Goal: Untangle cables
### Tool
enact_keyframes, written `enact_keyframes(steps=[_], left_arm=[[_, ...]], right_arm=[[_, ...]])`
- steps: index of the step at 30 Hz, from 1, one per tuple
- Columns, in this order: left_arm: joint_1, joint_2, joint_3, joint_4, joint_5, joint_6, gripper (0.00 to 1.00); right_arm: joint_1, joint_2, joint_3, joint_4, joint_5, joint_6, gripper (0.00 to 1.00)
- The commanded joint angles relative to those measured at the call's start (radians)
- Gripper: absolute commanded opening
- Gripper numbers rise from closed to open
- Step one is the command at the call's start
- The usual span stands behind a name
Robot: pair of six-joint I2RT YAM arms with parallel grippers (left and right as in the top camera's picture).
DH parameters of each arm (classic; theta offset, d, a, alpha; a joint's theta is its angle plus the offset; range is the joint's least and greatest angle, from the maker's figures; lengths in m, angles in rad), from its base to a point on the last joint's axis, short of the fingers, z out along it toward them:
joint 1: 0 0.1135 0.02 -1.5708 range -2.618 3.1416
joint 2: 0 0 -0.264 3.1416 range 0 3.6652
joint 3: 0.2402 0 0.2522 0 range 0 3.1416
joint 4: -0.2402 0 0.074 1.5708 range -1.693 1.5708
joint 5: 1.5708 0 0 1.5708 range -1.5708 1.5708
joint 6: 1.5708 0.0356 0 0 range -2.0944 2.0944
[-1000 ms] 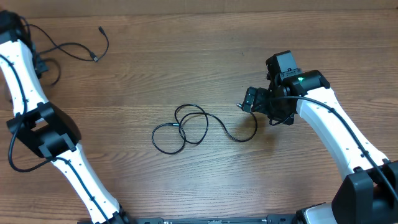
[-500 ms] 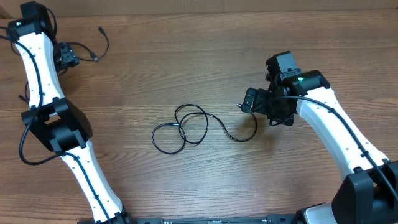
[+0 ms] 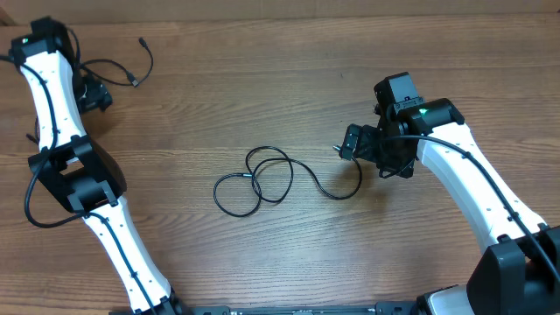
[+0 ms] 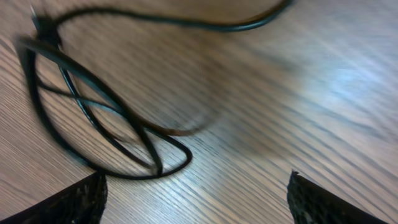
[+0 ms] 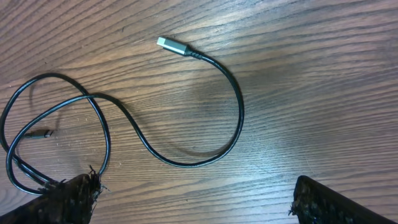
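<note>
Cables: looped bunch is lying mid-table, loops crossing over each other, nothing gripping it.
Left gripper: you are hovering it at 10 o'clock on the table. Its fingers are standing wide apart with bare wood between them, holding nothing.
Right gripper: you are hovering it at 3 o'clock of the bunch. Its fingers are spread wide and gripping nothing.
Tail strand: is curving out of the bunch toward 3 o'clock and ending in a silver plug, near the right fingers but not between them.
Separate cord: is lying at 10 o'clock, well apart from the bunch and just beside the left fingers. It is looping blurrily through the left wrist view, and you are not touching it as far as that view shows.
</note>
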Motion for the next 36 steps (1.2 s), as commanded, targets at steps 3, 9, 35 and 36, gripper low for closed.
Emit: enact_keyframes(steps=[3, 9, 35, 36], left_arm=[[0.066, 0.032, 0.009, -0.003, -0.013, -0.166, 0.97], [0.113, 0.042, 0.009, 0.036, 0.096, -0.162, 0.81], [0.111, -0.325, -0.004, -0.075, 0.375, -0.001, 0.04], [0.108, -0.36, -0.004, -0.083, 0.389, 0.019, 0.04]], right_arm=[[-0.005, 0.003, 0.013, 0.003, -0.006, 0.004, 1.0], [-0.005, 0.003, 0.013, 0.012, -0.006, 0.004, 1.0], [-0.005, 0.003, 0.013, 0.015, -0.051, 0.004, 1.0], [-0.005, 0.003, 0.013, 0.015, -0.051, 0.004, 1.0]])
